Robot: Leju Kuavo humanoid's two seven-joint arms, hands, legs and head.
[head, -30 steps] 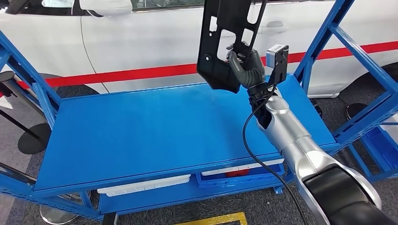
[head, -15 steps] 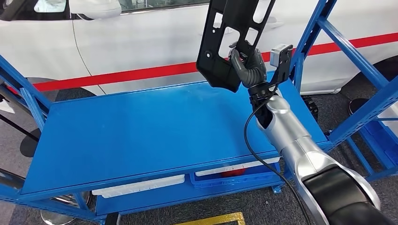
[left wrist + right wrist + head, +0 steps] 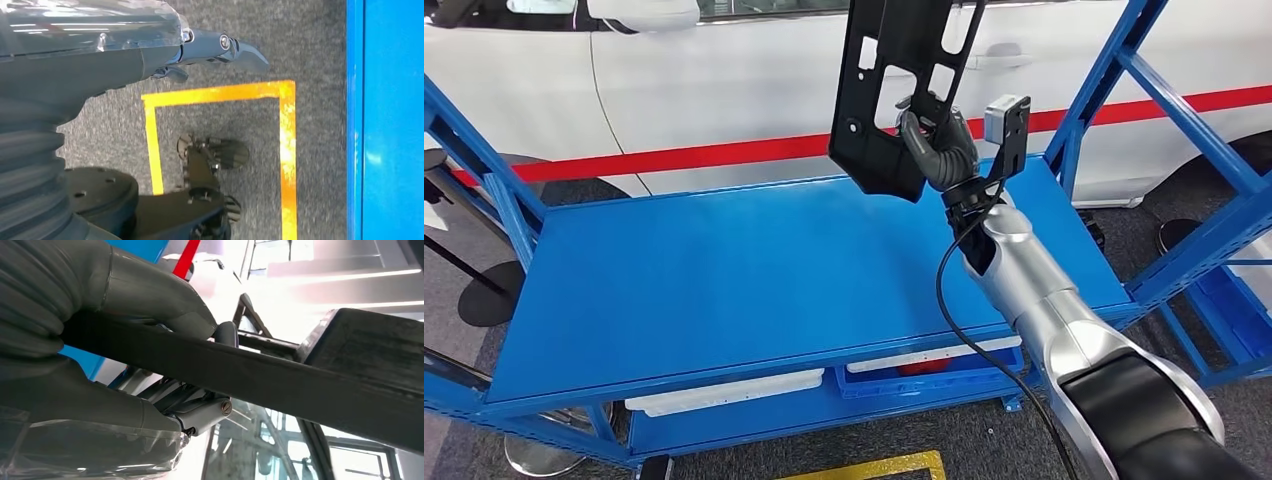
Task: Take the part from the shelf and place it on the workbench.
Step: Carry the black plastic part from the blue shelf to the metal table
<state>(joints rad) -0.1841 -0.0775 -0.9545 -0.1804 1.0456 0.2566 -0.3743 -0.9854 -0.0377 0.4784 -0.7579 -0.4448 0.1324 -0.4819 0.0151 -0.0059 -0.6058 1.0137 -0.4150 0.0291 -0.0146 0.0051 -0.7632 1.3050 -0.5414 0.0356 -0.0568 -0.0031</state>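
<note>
near me, my left robot hand (image 3: 165, 55) hangs down by the grey floor with its yellow floor marking (image 3: 220, 95); its fingers look open with nothing between them, though i can't read them fully. ahead lies the blue bench (image 3: 754, 270), its top flat and bare. beyond that, my right robot hand (image 3: 936, 140) is clenched around the part (image 3: 894, 90), a black flat panel with cut-out windows, held upright above the bench's far right corner, clear of the surface. my fingers (image 3: 150, 290) wrap through one opening onto a bar of it, the thumb under. it looks like stiff moulded plastic, light for its size, but long above my grip, so i judge it top-heavy and likely to swing. the matte surface shouldn't slip much. holding a bar beside a window seems right; thin edges might flex. behind it all stands a white car (image 3: 674, 80).
</note>
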